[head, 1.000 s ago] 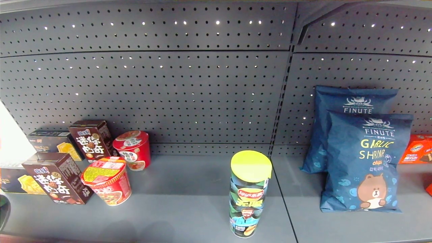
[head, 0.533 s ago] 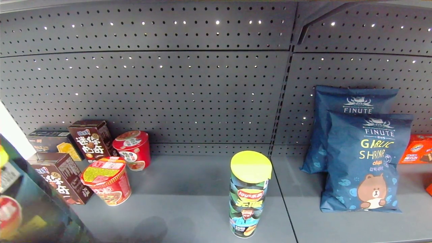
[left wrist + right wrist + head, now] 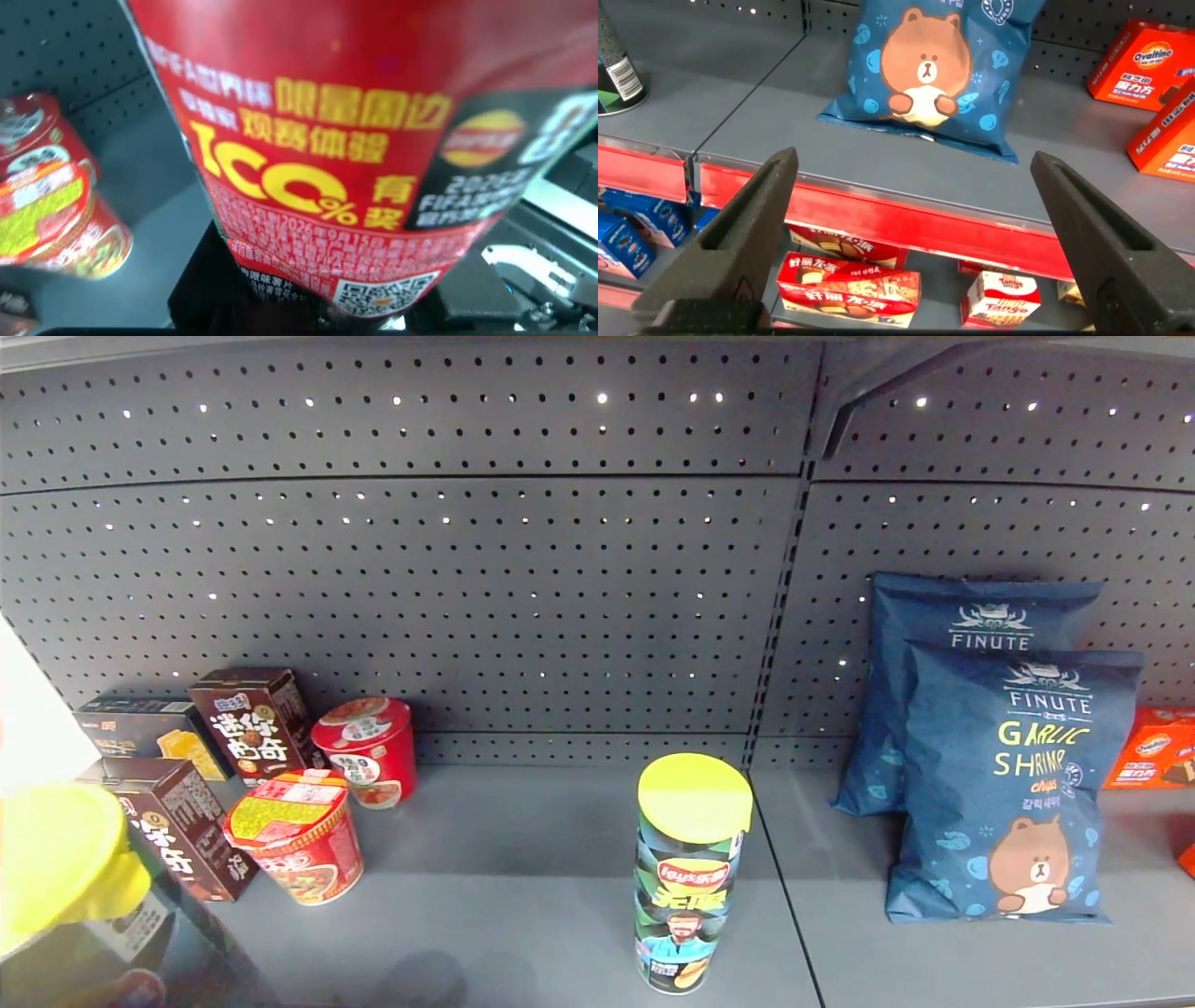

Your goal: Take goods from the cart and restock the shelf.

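At the shelf's [image 3: 523, 896] near left corner, the left gripper holds a yellow-lidded chip can [image 3: 65, 859] aloft, its fingers clamped on it but hidden behind the label. The right gripper [image 3: 915, 252] hangs before the red edge strip [image 3: 878, 201], fingers spread wide and empty. Against a grey pegboard [image 3: 467, 597] stand a second chip can [image 3: 691, 877], two noodle cups [image 3: 299, 840], brown boxes [image 3: 252, 723] at left and two blue chip bags [image 3: 1008, 784] at right.

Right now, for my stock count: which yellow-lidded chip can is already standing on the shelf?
The middle can, upright on the shelf beside its seam. The other can is tilted at the near left corner, not standing.
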Motion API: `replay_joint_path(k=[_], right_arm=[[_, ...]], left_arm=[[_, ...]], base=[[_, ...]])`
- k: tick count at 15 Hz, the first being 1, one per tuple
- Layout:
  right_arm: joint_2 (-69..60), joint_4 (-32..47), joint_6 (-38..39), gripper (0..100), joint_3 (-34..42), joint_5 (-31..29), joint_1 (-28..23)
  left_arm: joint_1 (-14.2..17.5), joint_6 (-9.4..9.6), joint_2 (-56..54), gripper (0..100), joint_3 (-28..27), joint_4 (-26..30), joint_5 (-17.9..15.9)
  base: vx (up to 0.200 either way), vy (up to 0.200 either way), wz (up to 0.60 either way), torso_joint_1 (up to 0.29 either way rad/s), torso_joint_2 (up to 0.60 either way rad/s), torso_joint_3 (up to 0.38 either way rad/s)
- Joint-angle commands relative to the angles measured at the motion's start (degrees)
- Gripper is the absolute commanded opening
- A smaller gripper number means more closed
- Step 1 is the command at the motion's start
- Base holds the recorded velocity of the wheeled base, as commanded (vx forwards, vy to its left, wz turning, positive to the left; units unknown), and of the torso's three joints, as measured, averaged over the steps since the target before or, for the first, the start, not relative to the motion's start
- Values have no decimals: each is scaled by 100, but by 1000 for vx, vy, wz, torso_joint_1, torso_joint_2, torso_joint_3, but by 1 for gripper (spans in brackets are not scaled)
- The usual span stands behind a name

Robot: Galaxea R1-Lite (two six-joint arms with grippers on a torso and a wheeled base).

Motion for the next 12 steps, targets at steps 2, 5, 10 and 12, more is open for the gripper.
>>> replay_joint_path(k=[2,5,10,12], right_arm=[[18,-2,-2,100,0,6,2],[18,-2,7,100,0,23,2],[27,-2,24,100,0,14,2],[27,-2,16,100,0,-3,2]], left_arm=[[57,-1,524,0,45,-316,-3],[66,-27,691,0,97,-369,15],[127,-53,1086,0,-149,-554,94],[136,-89,1526,0,-369,-826,234]], base=[[0,0,0,0,0,0],[0,0,0,0,0,0],[0,0,0,0,0,0],[0,0,0,0,0,0]])
